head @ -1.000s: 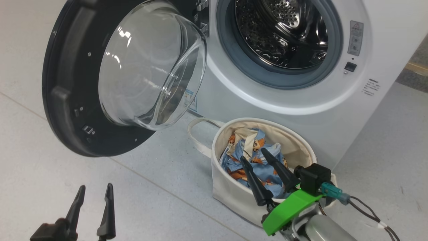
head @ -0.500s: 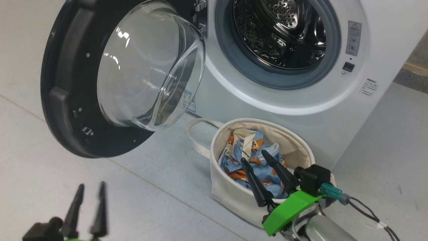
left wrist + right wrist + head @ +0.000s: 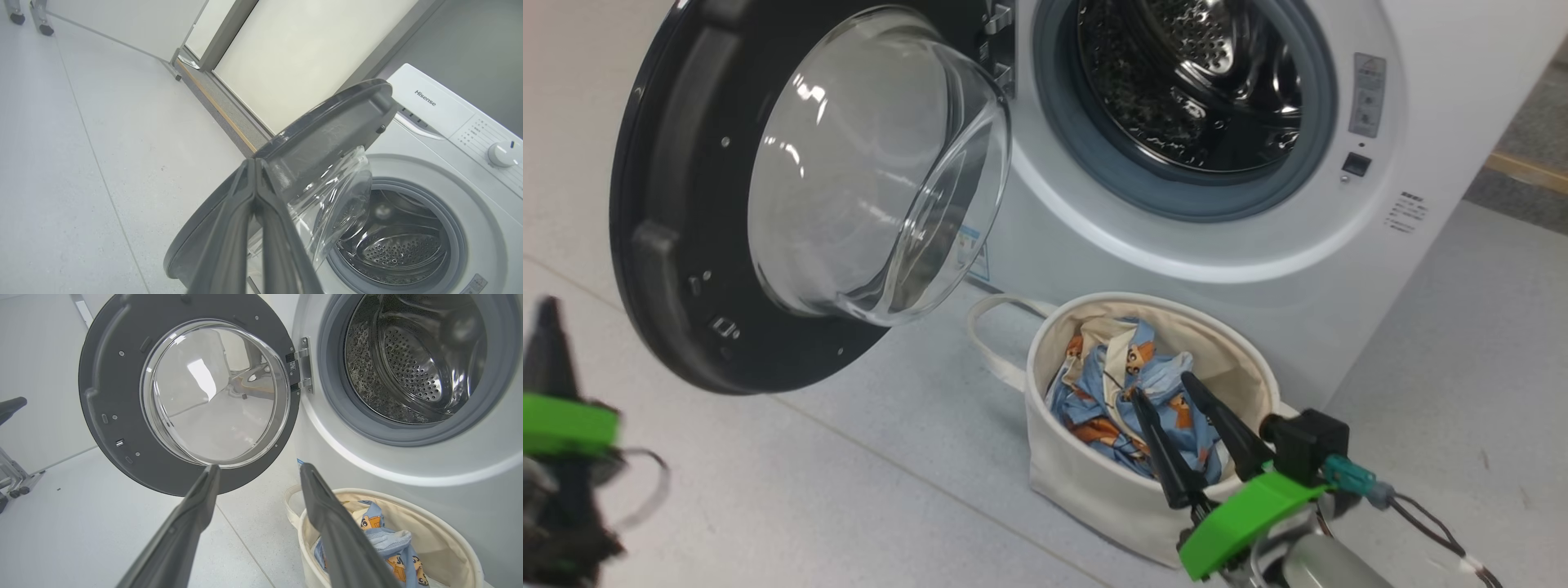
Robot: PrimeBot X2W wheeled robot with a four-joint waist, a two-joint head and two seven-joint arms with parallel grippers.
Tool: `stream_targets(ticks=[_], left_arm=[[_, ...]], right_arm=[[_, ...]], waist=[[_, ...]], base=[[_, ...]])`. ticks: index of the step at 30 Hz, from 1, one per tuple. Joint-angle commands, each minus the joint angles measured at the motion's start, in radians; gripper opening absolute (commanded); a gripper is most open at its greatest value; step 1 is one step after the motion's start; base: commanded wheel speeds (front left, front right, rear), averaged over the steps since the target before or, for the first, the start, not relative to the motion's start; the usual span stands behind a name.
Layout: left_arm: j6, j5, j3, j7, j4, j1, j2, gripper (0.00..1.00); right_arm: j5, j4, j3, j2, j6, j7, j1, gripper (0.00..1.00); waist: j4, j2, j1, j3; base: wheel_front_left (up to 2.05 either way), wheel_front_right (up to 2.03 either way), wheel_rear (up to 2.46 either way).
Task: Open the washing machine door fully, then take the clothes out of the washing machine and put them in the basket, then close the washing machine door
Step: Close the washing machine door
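Hanging the right gripper (image 3: 1161, 385) wide-jawed and empty at lower right over the clothes (image 3: 1094, 392) in the basket (image 3: 1086, 482), holding the left gripper (image 3: 549, 314) pinched shut on nothing at left edge near the open door (image 3: 662, 163), probably starting the closing, needing a push toward the drum (image 3: 1192, 90) up top.

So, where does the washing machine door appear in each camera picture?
Head view: washing machine door, upper left, swung open.
Left wrist view: door, centre, seen nearly edge-on.
Right wrist view: door, upper left, inner side facing the camera.
Shared landmark: the steel drum, right of the door everywhere.
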Motion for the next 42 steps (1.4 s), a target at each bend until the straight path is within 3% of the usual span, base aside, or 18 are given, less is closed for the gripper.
stream_targets(ticks=[1,9,21,28,42], left_arm=[[-0.006,-0.017,0.055,0.011,-0.012,-0.072,0.047,0.00],[-0.008,-0.171,0.133,0.141,0.266,-0.276,0.085,0.00],[-0.077,-0.290,0.211,0.217,0.600,-0.454,0.144,0.00],[-0.137,-0.290,0.182,0.266,0.690,-0.479,0.146,0.00],[-0.206,-0.303,0.101,0.416,0.700,-0.475,0.073,0.00]], right_arm=[[-0.009,-0.036,0.001,0.006,0.001,-0.013,-0.004,1.00],[-0.024,-0.052,-0.025,0.002,0.001,-0.013,0.043,1.00],[-0.060,-0.104,-0.051,-0.022,0.001,0.030,0.057,1.00],[-0.069,-0.137,-0.065,-0.038,0.001,0.054,0.063,1.00],[-0.067,-0.146,-0.067,-0.017,0.001,0.051,0.077,1.00]], waist=[[-0.005,-0.0001,0.0000,-0.005],[-0.042,-0.0001,0.0000,-0.030],[-0.175,-0.0001,0.0000,0.010],[-0.202,-0.0001,0.0000,0.024],[-0.148,-0.0001,0.0000,0.007]], base=[[0.00,0.00,0.00],[0.00,0.00,0.00],[0.00,0.00,0.00],[0.00,0.00,0.00],[0.00,0.00,0.00]])
